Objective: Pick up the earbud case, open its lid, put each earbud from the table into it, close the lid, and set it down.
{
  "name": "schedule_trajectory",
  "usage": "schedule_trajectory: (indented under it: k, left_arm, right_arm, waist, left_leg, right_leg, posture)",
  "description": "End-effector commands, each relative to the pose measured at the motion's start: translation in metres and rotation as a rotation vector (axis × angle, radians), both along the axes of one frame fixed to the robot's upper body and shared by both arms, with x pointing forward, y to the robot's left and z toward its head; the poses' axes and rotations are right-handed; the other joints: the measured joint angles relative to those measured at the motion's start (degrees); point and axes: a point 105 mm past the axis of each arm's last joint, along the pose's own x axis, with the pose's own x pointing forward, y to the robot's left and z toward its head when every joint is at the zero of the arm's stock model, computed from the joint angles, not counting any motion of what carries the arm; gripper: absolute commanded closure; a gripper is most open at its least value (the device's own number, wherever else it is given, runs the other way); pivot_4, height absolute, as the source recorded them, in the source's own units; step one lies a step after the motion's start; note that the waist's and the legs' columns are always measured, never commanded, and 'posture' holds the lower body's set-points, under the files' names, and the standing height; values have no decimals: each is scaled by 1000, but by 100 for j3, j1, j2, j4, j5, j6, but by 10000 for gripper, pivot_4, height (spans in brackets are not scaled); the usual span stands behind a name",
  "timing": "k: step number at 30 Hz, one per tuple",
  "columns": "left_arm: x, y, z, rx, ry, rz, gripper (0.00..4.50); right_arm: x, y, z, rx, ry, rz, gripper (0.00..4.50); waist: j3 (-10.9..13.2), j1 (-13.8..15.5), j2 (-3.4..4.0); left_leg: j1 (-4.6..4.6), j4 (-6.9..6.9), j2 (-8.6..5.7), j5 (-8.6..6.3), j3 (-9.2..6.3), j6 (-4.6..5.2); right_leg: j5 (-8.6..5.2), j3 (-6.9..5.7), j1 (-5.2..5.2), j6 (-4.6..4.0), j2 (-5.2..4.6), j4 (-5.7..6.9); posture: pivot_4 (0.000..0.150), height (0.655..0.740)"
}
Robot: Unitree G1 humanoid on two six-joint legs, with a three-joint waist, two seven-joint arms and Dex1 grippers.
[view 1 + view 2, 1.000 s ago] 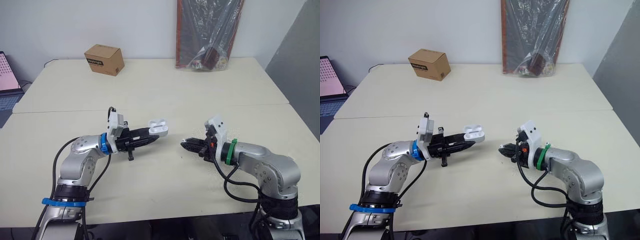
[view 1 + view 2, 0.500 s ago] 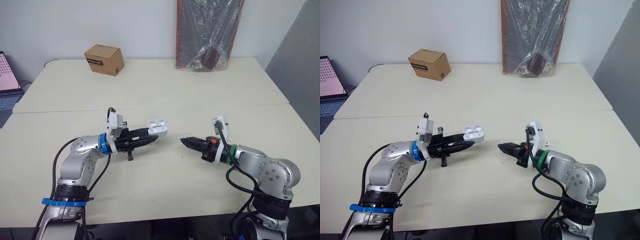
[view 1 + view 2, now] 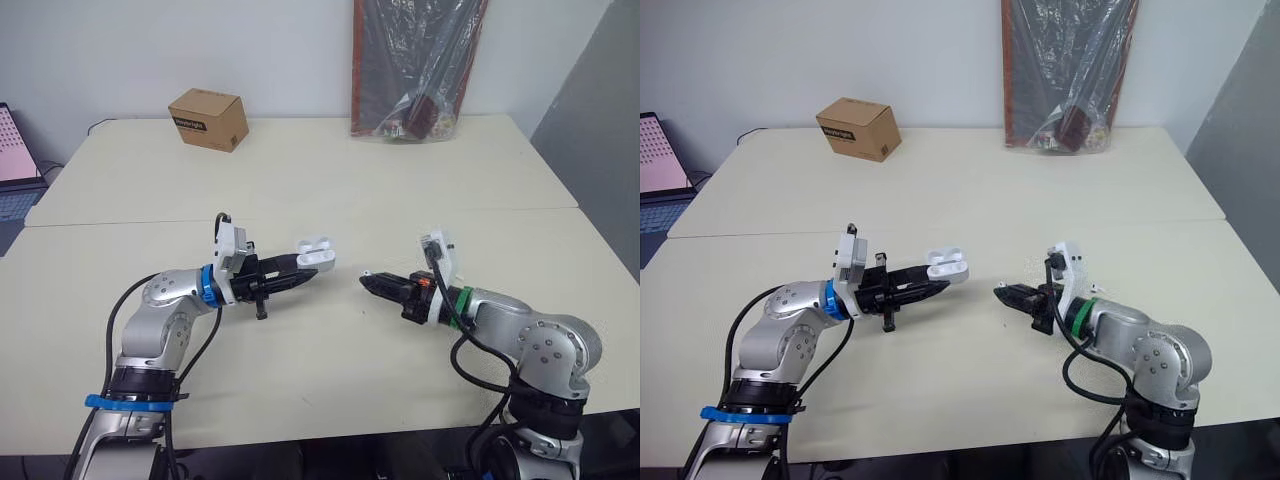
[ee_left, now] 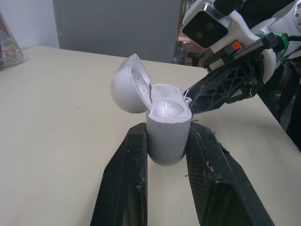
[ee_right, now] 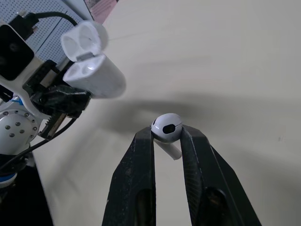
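Nearest the robot, the left gripper (image 4: 167, 141) is clamped on the body of the earbud case (image 4: 167, 129), one finger on each side, holding it above the table (image 3: 330, 180) left of centre. The lid (image 4: 128, 84) is swung back on its hinge, so the pick-up and the opening are done. The wells in the case look bare, though their pale gloss makes that hard to confirm.

Just right of the case, with a gap between them, the right gripper (image 5: 167, 136) pinches a white earbud (image 5: 167, 127) between its fingertips, the stem hanging below the fingers and the bud pointed toward the open case. This earbud is off the table but not yet seated. By this reading the task is near its middle: this earbud has to go in, then the other, whose whereabouts cannot be told, then the lid has to be shut and the case set down.

Farther back, a cardboard box (image 3: 208, 119), closed, sits at the far left. Just right of centre, a clear plastic bag (image 3: 415, 65) with dark contents leans on the wall.
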Motion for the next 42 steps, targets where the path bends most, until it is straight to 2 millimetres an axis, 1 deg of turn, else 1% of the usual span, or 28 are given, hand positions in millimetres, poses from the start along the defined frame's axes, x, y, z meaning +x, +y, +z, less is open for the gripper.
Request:
schedule_trajectory:
  k: [1, 5, 9, 12, 14, 19, 24, 34, 42]
  left_arm:
    - [2, -1, 9, -13, -48, 3, 37220]
    - [4, -1, 10, -12, -54, 7, 37220]
    - [5, 1, 10, -10, -57, 10, 37220]
    - [5, 1, 10, -11, -59, 12, 37220]
    - [5, 1, 9, -11, -59, 12, 37220]
    - [5, 0, 8, -14, -55, 10, 37220]
    - [5, -1, 7, -21, -52, 9, 37220]
    - [2, 0, 4, -32, -45, 21, 37220]
    - [-1, 1, 2, -37, -38, 31, 37220]
  right_arm:
    - [0, 11, 27, -5, -166, 13, 40912]
    - [7, 15, 17, -124, -251, -2, 40912]
    - [15, 9, 5, -172, -293, -43, 40912]
    - [21, 3, -1, -213, -368, -86, 40912]
    - [20, 1, -7, -248, -407, -84, 40912]
    - [15, 6, -20, -278, -483, -65, 40912]
    - [13, 11, -38, -295, -445, -47, 40912]
    - [8, 11, -39, -279, -445, -54, 40912]
    - [5, 6, -44, -285, -425, -85, 40912]
  waist:
    - [0, -8, 0]
    - [0, -7, 0]
    - [0, -6, -1]
    - [0, -3, -1]
    - [0, -3, -1]
    - [0, -4, -1]
    - [0, 0, -1]
    - [0, 32, -1]
    - [0, 35, -1]
  left_leg:
    - [0, 0, 0, 0, 0, 0]
    - [-1, 0, -2, 0, 0, 0]
    - [-3, 0, -2, 0, 1, 0]
    - [-2, -1, -2, 0, 1, 0]
    - [-2, -1, -2, 0, 1, 0]
    - [-1, -1, -1, 0, 2, 0]
    - [0, 2, -2, 0, 3, 0]
    - [1, 2, -1, 0, 2, 0]
    - [1, 2, -1, 0, 3, 0]
  right_leg:
    - [0, 1, 0, 0, 0, 0]
    - [0, 0, 1, 0, -1, -4]
    - [0, 1, 0, 0, -1, -7]
    - [0, 1, 0, 0, -1, -5]
    - [0, 2, 0, 0, -1, -5]
    - [0, 2, 0, 0, 0, -4]
    - [0, 4, 2, 0, 0, -4]
    - [0, 5, 2, 0, 0, -3]
    - [0, 5, 2, 0, 0, -3]
  posture:
    - [1500, 7400]
    - [1500, 7400]
    - [1500, 7400]
    - [1500, 7400]
    - [1500, 7400]
    - [1500, 7400]
    - [1500, 7400]
    - [1500, 7400]
    - [1500, 7400]
